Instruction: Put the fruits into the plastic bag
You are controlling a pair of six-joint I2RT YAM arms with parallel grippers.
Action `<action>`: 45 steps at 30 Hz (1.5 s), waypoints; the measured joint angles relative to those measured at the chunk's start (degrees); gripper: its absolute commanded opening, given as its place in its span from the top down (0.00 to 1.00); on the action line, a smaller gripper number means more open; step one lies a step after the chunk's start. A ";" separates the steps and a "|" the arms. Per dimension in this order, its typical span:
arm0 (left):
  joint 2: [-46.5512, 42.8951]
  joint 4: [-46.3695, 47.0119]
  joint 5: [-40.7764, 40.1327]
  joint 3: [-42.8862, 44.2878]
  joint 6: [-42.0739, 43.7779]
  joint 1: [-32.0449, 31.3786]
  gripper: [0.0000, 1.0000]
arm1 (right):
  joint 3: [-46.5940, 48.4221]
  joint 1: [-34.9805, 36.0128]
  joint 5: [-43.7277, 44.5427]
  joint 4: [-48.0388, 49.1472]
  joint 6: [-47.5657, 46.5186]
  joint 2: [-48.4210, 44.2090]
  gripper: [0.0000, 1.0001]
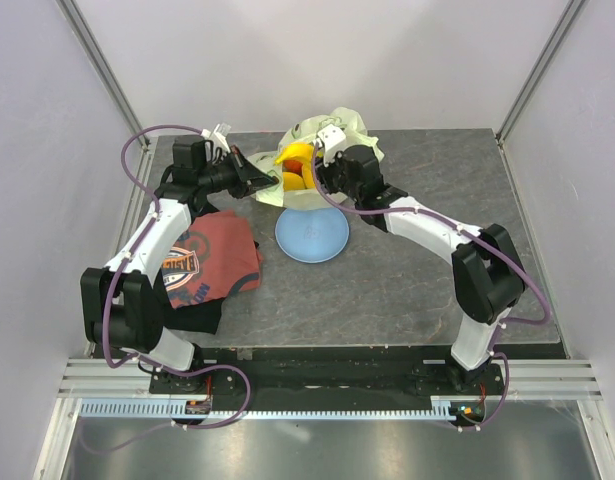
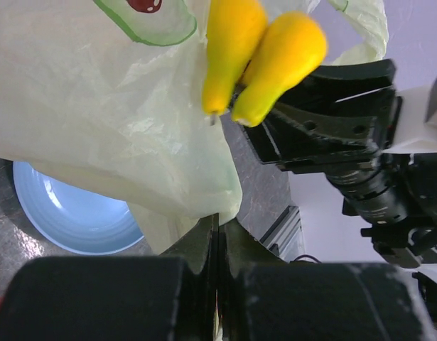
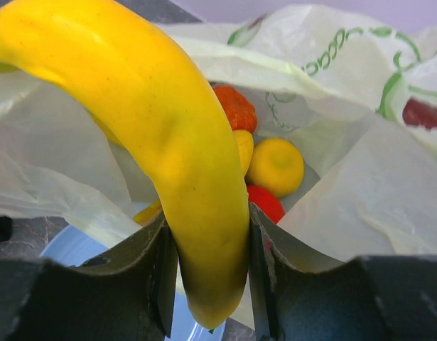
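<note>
The plastic bag (image 3: 332,199) is thin, crinkly, translucent film; the banana (image 3: 168,142) is smooth and faintly shiny. The blue plate (image 1: 312,236) looks glossy, the table (image 1: 417,290) matt, the T-shirt (image 1: 212,260) cloth.

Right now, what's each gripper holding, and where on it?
Right gripper clamps a banana near one end, above the open plastic bag. Left gripper pinches the bag's edge.

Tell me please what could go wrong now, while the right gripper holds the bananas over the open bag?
1. The left gripper pinches only a thin edge of the plastic bag; the film might slip out and the mouth could close.
2. The right gripper holds the bananas near one end, close to the bag's rim; released here, they might catch the rim and drop onto the blue plate below.
</note>
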 measured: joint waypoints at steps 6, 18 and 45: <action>0.00 0.90 0.09 0.00 -0.98 0.15 0.98 | -3.02 -0.66 1.22 0.39 -0.68 0.00 1.00; 0.00 1.46 1.14 0.00 -1.53 0.46 0.99 | 0.24 -1.68 3.32 -4.90 -1.36 4.28 1.00; 1.70 1.49 2.54 2.16 -1.70 0.52 0.98 | 33.88 2.19 13.44 -33.07 1.88 24.59 0.47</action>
